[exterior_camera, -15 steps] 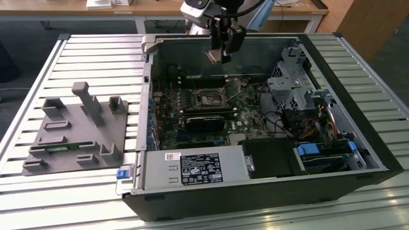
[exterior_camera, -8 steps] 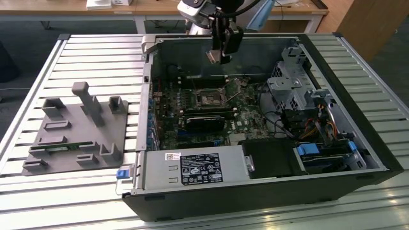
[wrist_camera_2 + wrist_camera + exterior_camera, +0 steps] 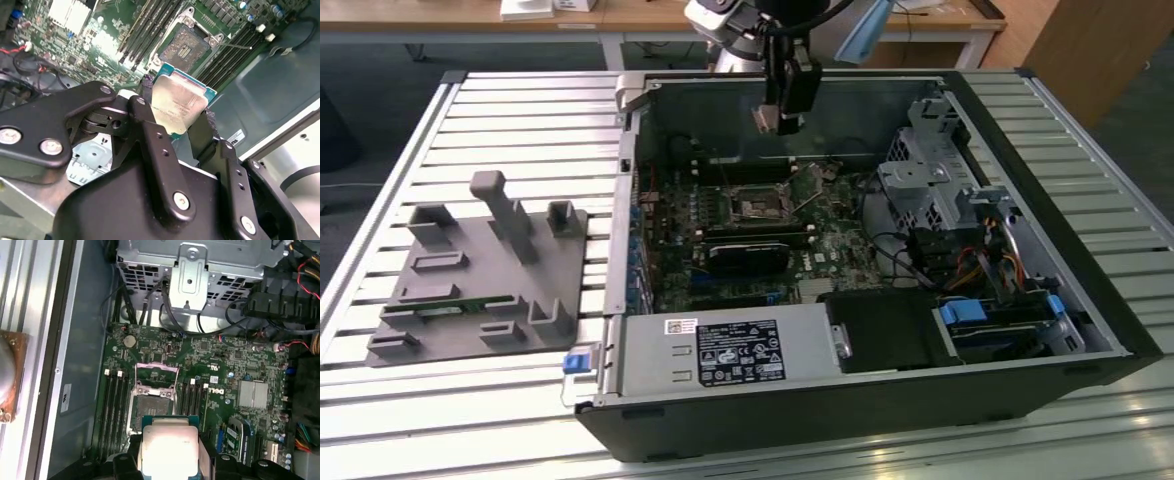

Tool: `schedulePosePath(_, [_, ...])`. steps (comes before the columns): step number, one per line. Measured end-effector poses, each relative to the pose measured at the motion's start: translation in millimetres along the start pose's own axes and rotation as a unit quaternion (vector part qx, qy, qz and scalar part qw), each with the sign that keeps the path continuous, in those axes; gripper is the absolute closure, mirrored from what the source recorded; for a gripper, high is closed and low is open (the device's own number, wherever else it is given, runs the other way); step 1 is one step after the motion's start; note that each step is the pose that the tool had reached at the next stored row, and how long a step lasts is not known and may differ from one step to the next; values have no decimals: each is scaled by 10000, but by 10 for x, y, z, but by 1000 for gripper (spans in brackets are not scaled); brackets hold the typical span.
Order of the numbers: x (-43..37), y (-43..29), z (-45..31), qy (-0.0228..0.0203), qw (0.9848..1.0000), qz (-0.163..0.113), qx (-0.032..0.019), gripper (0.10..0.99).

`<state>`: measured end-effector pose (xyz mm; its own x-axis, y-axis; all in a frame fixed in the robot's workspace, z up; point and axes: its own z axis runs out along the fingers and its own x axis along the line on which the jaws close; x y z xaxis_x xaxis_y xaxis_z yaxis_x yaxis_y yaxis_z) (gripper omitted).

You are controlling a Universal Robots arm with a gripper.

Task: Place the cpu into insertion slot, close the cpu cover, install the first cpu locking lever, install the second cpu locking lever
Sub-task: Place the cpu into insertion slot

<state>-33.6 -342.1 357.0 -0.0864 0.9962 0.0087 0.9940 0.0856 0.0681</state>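
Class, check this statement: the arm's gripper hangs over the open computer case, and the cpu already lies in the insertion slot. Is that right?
Not quite. The cpu is not in the insertion slot: the gripper grips it by its edges above the board, and the slot is bare, as the second wrist view shows. The gripper does hang over the open computer case.

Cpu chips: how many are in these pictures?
1. The cpu sits pinched in the gripper, held above the motherboard, not yet in the insertion slot. Others may be hidden.
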Motion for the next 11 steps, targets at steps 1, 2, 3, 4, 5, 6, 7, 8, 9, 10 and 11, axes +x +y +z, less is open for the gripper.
schedulePosePath(1, [0, 0, 1, -5, 10000, 54, 0, 553])
schedulePosePath(2, [0, 0, 1, -9, 9999, 108, -1, 553])
schedulePosePath(3, [0, 0, 2, -13, 9999, 162, -1, 553])
schedulePosePath(4, [0, 0, 3, -18, 9998, 216, -1, 553])
schedulePosePath(5, [0, 0, 4, -22, 9996, 274, -2, 553])
schedulePosePath(6, [0, 0, 5, -26, 9995, 325, -2, 553])
schedulePosePath(7, [0, 0, 6, -30, 9993, 379, -3, 553])
schedulePosePath(8, [0, 0, 6, -34, 9991, 430, -3, 553])
schedulePosePath(9, [0, -1, 8, -37, 9989, 476, -4, 553])
schedulePosePath(10, [0, -1, 8, -41, 9986, 526, -4, 553])
schedulePosePath(11, [0, -1, 10, -44, 9983, 573, -5, 553])
